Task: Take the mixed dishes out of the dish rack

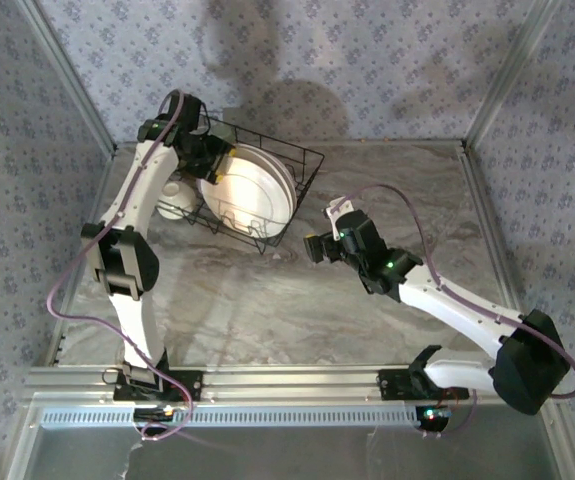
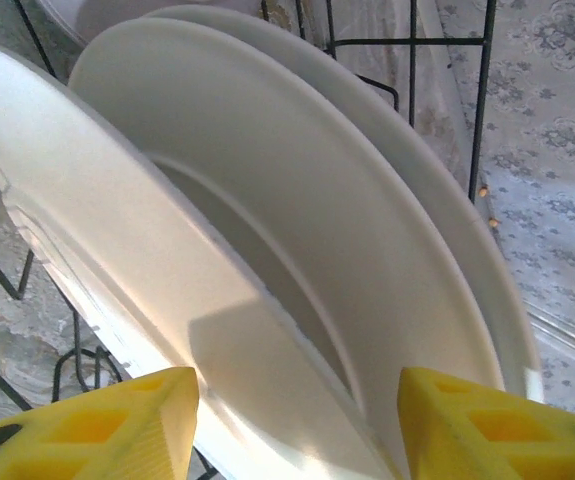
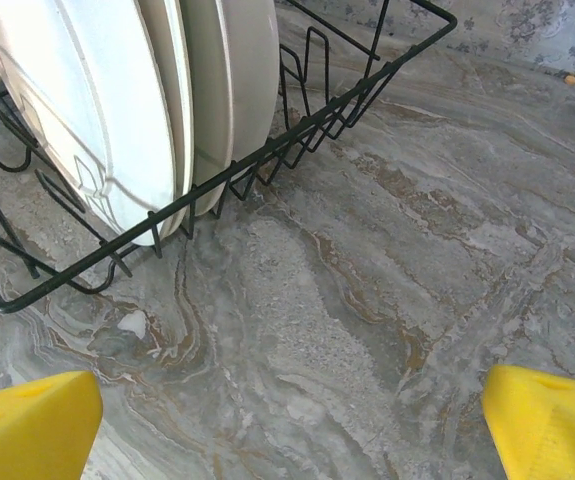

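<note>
Overhead, the left gripper [image 1: 210,160] sits at the upper left end of the rack [image 1: 302,195], its yellow fingertips visible at the plate rims. From the left wrist, its two yellow fingers [image 2: 107,430] are cut off by the lower edge of the frame. They stand part-way apart astride the rims of the plates [image 2: 267,220], and whether the pads press on a rim cannot be told. These plates stand on edge, closely packed, showing pale surfaces and an uncertain count. At the rack's left end a pale bowl [image 1: 172,203] is half hidden behind the left arm; it lies inside the wires. Mid-frame, right of the rack, the right gripper [image 1: 314,247] hangs wide and empty over the marbled table [image 1: 367,300]. From its wrist, the rack's near corner and plate rims occupy the upper left.
</note>
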You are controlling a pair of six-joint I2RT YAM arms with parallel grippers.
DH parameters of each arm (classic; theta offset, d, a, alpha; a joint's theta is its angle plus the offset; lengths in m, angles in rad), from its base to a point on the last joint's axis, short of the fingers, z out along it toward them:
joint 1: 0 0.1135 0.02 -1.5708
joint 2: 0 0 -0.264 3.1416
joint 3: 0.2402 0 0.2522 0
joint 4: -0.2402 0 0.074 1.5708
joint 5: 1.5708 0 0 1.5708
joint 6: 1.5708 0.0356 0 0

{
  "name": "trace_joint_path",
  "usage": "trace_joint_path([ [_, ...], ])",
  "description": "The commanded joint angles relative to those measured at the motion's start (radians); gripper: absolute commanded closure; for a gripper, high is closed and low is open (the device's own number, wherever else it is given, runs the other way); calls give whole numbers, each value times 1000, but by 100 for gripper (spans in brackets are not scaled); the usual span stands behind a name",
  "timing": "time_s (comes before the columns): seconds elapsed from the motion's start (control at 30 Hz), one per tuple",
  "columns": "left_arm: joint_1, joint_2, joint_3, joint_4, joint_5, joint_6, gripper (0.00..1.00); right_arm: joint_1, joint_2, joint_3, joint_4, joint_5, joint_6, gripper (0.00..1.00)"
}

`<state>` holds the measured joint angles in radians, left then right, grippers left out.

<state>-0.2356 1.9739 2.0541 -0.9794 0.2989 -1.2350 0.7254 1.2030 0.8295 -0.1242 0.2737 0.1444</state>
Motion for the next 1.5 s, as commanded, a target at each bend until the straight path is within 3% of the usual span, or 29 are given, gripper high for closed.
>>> trace_joint_path([
  [0.0,-8,-19,-3,-5,53,-58,46,6,7,24,10,-1,9,0],
  [0.37,-19,-44,-43,5,108,-103,66,5,25,32,11,5,12,0],
  [0.97,-18,-194,-226,7,194,-81,85,-17,56,66,13,-9,-3,0],
  [1.2,-18,-258,-291,13,230,-89,99,-21,75,87,13,-20,-5,0],
  [1.47,-18,-316,-304,-2,278,-91,100,-25,90,116,10,-28,-6,0],
])
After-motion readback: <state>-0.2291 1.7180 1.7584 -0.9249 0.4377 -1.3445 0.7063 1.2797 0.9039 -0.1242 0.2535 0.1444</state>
